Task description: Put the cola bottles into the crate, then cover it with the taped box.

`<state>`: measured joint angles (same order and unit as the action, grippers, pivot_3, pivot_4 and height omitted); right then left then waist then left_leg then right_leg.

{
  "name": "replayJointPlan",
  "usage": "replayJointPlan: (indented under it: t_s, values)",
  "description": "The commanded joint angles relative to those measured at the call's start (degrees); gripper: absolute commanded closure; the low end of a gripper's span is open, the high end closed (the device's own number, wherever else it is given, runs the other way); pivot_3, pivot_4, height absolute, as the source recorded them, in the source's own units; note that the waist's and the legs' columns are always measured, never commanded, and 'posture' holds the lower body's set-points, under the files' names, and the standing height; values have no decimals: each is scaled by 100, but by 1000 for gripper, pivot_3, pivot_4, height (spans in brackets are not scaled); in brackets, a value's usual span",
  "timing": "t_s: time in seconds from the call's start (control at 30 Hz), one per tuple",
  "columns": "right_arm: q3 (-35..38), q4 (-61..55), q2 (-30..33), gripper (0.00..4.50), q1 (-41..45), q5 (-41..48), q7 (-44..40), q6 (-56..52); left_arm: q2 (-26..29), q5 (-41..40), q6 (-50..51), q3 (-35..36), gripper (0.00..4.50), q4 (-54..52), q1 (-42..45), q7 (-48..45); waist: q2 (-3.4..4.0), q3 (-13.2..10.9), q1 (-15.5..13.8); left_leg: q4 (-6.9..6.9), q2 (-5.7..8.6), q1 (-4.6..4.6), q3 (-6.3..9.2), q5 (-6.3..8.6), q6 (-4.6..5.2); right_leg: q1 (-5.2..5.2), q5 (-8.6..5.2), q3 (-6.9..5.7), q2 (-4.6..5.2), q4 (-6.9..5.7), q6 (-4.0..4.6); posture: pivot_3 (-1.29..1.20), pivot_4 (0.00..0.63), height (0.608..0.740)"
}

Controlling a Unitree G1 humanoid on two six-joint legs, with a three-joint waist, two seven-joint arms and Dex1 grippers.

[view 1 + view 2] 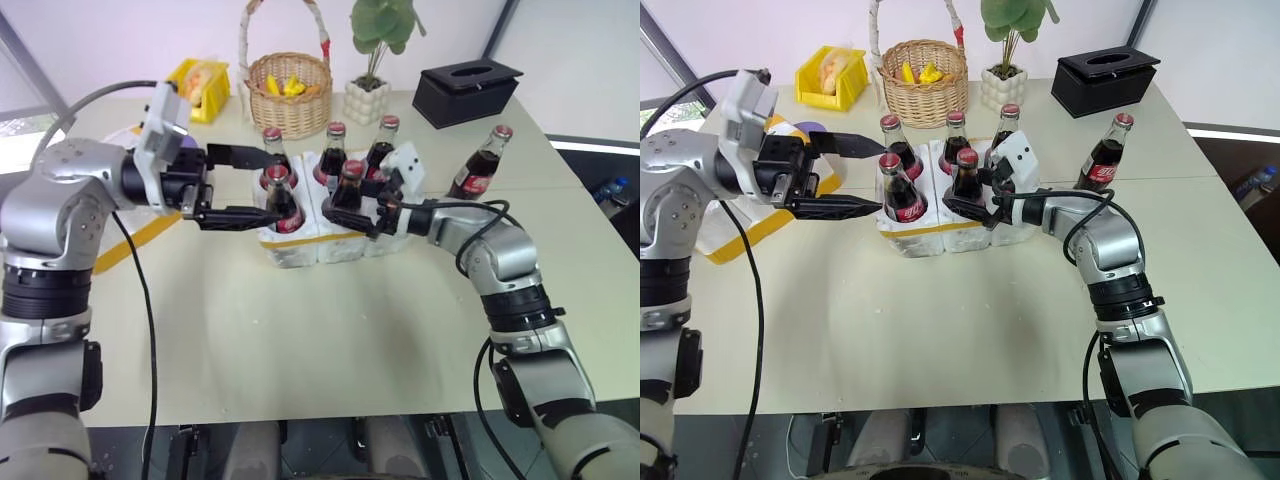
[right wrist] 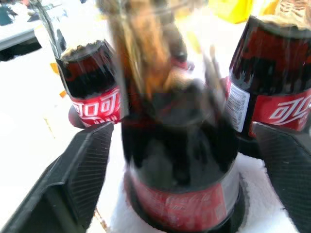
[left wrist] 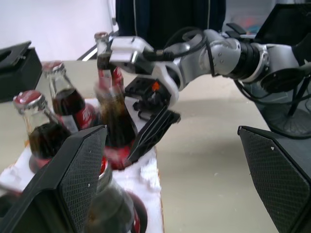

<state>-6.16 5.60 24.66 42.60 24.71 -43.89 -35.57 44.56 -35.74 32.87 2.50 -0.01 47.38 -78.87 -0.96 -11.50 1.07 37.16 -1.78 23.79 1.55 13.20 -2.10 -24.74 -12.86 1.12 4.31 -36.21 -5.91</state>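
The white foam crate (image 1: 300, 245) stands mid-table with several cola bottles upright in its wells. My right gripper (image 1: 346, 205) is open around the front middle bottle (image 1: 350, 185); in the right wrist view both fingers stand clear of that bottle (image 2: 180, 160), which sits in its well. My left gripper (image 1: 262, 185) is open, level, its fingertips either side of the front left bottle (image 1: 279, 197) without touching. One more cola bottle (image 1: 478, 168) stands on the table to the right of the crate. The taped box (image 1: 752, 230) lies at the left, mostly hidden behind my left arm.
Along the far edge of the table are a small yellow bin (image 1: 198, 88), a wicker basket (image 1: 290, 95), a potted plant (image 1: 368, 95) and a black tissue box (image 1: 465, 88). Bare tabletop (image 1: 300, 340) lies in front of the crate.
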Motion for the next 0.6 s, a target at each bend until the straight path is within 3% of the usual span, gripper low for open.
replayJointPlan:
  t_s: [0.03, 0.23, 0.37, 0.6]
  values:
    - [178, -475, 136, 41, -284, 21, 40, -137, -44, -90, -17, 13, 0, -90, 144, -52, 0, 0, -12, -1, 0, -8, 0, 0, 0, 8, 0, 0, 0, 1, 0, 0, 150, 740]
    - [1065, -2020, 721, 41, -964, 710, 175, -908, -198, -59, -22, -76, 0, -76, 251, -61, 0, 0, -45, 0, 1, -10, 1, 0, 0, 17, -2, 1, 1, 8, 1, 0, 150, 740]
    - [2323, -3141, 1269, 41, -1634, 1493, 402, -1528, -332, 58, -127, -106, 0, 120, 400, 30, 0, 0, -41, 0, 1, -9, 3, 0, 0, 17, -4, 0, 0, 8, 4, 0, 150, 740]
    - [3984, -3423, 1737, 41, -2858, 1680, 1029, -1860, -432, 37, -80, -157, 0, 178, 501, 52, -2, 1, -10, -1, 0, -29, 1, 0, 0, 30, -14, 2, 0, 8, 23, 0, 150, 740]
